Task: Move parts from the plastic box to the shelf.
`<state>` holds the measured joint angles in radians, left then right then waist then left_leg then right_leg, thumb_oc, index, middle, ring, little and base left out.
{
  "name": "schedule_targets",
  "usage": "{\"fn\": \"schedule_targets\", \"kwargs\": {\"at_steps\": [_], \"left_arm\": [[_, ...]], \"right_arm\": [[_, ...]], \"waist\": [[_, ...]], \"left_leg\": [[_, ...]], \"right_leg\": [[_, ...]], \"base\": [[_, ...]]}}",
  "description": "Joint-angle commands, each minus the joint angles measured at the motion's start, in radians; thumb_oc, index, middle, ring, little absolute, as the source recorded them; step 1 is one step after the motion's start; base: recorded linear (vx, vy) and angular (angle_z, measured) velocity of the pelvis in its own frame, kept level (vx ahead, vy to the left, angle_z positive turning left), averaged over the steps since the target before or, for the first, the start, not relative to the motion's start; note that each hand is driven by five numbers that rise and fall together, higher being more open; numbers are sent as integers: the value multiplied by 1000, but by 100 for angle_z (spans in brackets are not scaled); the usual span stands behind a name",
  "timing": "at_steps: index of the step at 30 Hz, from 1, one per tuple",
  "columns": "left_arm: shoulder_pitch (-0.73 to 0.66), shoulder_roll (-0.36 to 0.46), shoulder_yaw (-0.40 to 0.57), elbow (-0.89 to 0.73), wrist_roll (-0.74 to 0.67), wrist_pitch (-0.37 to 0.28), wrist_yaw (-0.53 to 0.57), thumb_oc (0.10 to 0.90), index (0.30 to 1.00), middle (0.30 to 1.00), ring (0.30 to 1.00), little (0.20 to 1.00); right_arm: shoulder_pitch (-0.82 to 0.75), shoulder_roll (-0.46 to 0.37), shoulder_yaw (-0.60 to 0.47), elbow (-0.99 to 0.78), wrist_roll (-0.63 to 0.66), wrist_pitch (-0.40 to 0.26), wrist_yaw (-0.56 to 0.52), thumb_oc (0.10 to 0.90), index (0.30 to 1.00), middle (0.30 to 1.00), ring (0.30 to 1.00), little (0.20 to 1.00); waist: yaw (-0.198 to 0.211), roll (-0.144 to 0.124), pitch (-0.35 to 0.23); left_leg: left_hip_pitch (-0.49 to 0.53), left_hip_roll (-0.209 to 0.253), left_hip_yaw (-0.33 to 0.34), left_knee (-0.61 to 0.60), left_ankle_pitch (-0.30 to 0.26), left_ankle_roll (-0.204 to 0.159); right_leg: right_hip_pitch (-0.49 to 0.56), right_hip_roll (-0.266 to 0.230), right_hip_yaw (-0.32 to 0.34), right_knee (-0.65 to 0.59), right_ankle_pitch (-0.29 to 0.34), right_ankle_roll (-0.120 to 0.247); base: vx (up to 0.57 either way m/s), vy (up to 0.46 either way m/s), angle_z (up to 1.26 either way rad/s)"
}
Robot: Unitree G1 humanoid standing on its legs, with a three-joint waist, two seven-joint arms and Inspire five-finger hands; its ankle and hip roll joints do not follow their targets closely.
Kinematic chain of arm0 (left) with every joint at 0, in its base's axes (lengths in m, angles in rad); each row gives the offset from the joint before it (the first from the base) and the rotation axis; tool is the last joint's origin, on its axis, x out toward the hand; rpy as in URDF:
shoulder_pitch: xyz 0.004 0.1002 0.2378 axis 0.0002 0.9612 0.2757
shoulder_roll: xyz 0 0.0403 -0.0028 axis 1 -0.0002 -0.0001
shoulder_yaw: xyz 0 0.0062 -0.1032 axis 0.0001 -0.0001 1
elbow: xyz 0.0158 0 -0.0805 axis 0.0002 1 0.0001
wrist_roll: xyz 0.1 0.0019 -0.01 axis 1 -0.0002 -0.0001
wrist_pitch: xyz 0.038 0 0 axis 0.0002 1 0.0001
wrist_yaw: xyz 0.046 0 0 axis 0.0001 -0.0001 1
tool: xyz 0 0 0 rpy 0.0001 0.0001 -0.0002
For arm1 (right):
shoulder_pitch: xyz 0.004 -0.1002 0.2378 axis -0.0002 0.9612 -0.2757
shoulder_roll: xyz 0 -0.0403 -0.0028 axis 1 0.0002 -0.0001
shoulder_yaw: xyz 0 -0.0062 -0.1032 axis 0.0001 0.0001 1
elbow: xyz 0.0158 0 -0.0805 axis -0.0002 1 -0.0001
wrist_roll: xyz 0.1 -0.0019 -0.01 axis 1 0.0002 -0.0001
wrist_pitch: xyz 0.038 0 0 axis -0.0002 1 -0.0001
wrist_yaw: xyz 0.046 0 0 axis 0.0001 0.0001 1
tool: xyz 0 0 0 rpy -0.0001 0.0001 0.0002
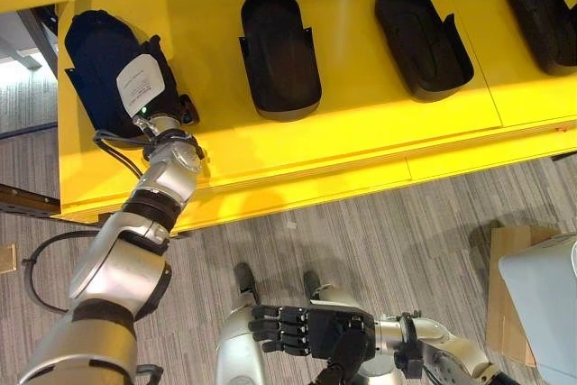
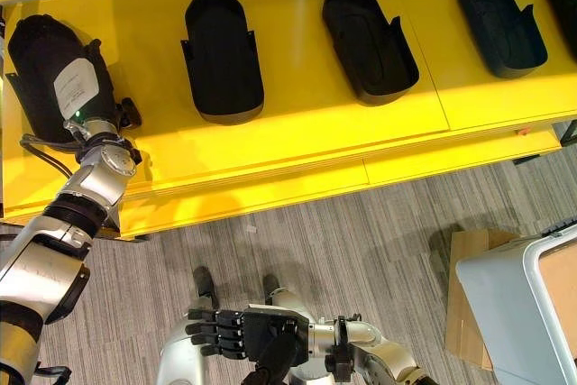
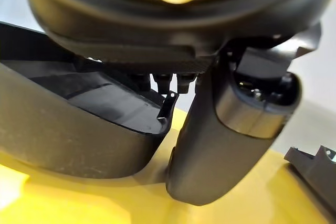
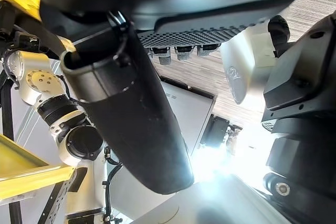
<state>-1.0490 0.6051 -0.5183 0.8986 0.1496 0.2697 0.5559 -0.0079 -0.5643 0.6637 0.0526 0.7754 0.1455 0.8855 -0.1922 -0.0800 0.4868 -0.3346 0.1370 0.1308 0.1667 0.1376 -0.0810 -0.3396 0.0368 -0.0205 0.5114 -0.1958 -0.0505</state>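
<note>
Silver-grey arm segments are joined by black collars. A white label is borne on the dark left hand (image 1: 135, 87); ribbed black fingers are seen on the right hand (image 1: 311, 326).

Shelf (image 1: 361, 146): smooth yellow surface with a soft sheen, brighter along its front edge.
Parts on the shelf (image 1: 279, 51): black moulded plastic, matt, hollow shells.
Part at the shelf's left end (image 3: 68, 140): black plastic, finely grainy on its outer wall in the left wrist view, smoother inside.
Left hand (image 1: 140, 83): dark matt plastic with a white label-like patch on its back.
Right hand (image 1: 302, 326): dark plastic, matt; its palm pad is dotted with a fine texture.
Floor (image 1: 406, 223): grey striped carpet, rough weave.
Plastic box (image 2: 505, 299): pale grey, smooth plastic, below the shelf's right end.
Cardboard (image 2: 464, 286): brown, matt, lying flat beside the plastic box.
</note>
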Motion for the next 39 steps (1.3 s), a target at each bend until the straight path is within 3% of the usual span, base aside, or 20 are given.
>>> {"fn": "schedule_targets", "kwargs": {"at_steps": [1,23,39], "left_arm": [[-84,-43,-27,-9,61,-87,-5,900,1000,1000,1000,1000],[-79,-41,-34,-17,84,-114,-31,900,1000,1000,1000,1000],[27,-18,-8,-59,112,-142,-59,900,1000,1000,1000,1000]], "right_arm": [[11,20,22,-58,44,-40,79,900,1000,1000,1000,1000],[8,28,17,-52,43,-45,80,900,1000,1000,1000,1000],[-5,56,0,-44,46,-28,63,900,1000,1000,1000,1000]], "waist": [[-48,-3,-25],[-46,5,-25],[-12,26,-36]], "left_leg": [[44,-19,-6,44,-88,47],[47,-25,-8,37,-88,49],[68,-35,-28,33,-89,51]], "right_leg": [[-6,-8,-32,-79,79,57],[-7,-10,-32,-83,82,59],[32,-18,-49,-96,81,62]], "base": [[0,0,0],[0,0,0],[0,0,0]]}}
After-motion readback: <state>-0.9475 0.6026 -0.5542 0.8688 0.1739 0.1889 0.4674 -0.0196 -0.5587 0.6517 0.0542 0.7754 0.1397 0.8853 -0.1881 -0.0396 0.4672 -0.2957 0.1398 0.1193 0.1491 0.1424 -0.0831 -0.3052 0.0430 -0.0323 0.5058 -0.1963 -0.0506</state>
